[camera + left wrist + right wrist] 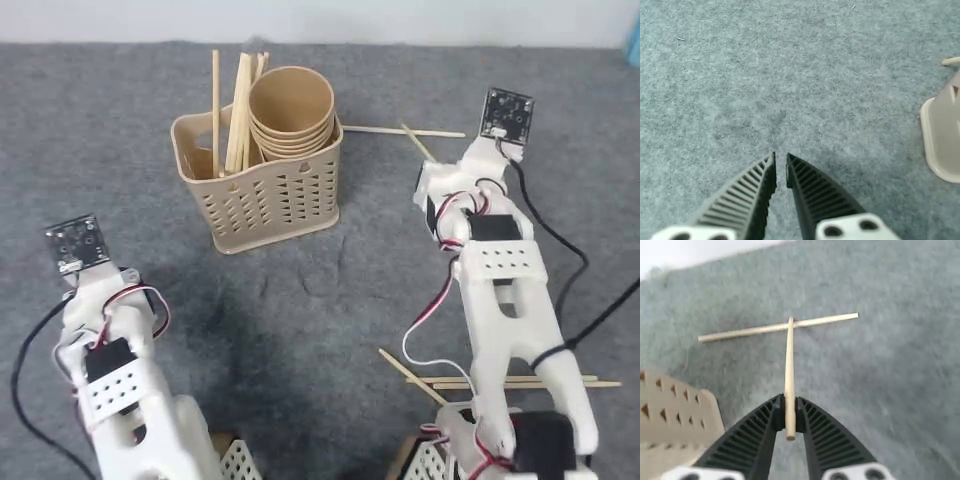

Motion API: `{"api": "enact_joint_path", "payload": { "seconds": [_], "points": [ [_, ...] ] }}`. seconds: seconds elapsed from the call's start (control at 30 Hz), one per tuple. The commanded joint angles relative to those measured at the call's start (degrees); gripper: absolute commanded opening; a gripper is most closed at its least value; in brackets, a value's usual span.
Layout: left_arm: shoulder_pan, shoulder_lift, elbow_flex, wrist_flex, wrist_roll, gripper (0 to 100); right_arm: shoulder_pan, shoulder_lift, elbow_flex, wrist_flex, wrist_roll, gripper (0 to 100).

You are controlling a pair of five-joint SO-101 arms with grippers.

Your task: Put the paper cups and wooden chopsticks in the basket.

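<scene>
Cups sat nested in one stack inside the basket, on its right-hand side in the high view. A bundle of chopsticks stood upright beside them in the same basket. The basket stood on the grey counter, toward the far side.

Right end effector: clamped on a held chopstick, gripped near one end. Its far tip met a second chopstick, which lay flat and crosswise on the counter, just right of the basket in the high view. Could not tell whether the two touched or only overlapped.

Left end effector: low over bare counter, jaws all but closed with only a sliver between the tips, nothing held. A corner of the basket's base was off to one side of it.

Loose chopsticks lay on the near counter by the right arm's base, partly hidden under the arm.
</scene>
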Motion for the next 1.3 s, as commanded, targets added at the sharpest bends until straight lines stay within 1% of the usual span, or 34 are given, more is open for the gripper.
{"api": "enact_joint_path", "payload": {
  "seconds": [0.0,0.2,0.27,0.37,0.5,0.6,0.83,0.9,0.97,1.07,1.27],
  "points": [
    [0.2,-0.9,-0.2,-1.2,-0.4,3,0.0,-3.6,-0.4,4.9,3.2,0.7],
    [0.2,-0.9,-0.2,-1.2,-0.4,3,-0.1,-4.2,-0.5,14.8,4.1,0.7],
    [0.2,-0.9,-0.2,-1.2,-0.4,3,-1.2,-4.2,-0.5,18.2,4.4,0.7],
    [0.2,-0.9,-0.2,-1.2,-0.5,3,-3.2,-4.2,-0.6,23.5,6.9,0.7],
    [0.2,-0.9,-0.2,-1.2,-0.5,3,-5.0,-6.2,-0.7,28.7,7.4,0.7],
    [0.1,-0.9,-0.2,-1.2,-0.5,3,-4.9,-11.9,-0.7,32.0,7.4,0.7],
    [0.1,-0.9,-0.2,-1.2,-0.5,3,-6.3,-31.4,-0.7,42.8,7.4,0.7],
    [0.1,-0.9,-0.2,-1.2,-0.5,3,-6.7,-35.8,-0.1,44.3,7.4,0.7],
    [0.1,-0.9,-0.2,-1.2,-0.5,3,-6.6,-38.2,0.4,42.3,7.2,0.7],
    [0.0,-0.9,-0.2,-1.2,-0.5,3,-5.9,-38.2,2.3,35.0,7.0,0.7],
    [-0.1,-0.9,-0.2,-1.2,-0.5,3,-5.8,-31.0,5.9,15.6,6.9,0.7]
  ]
}}
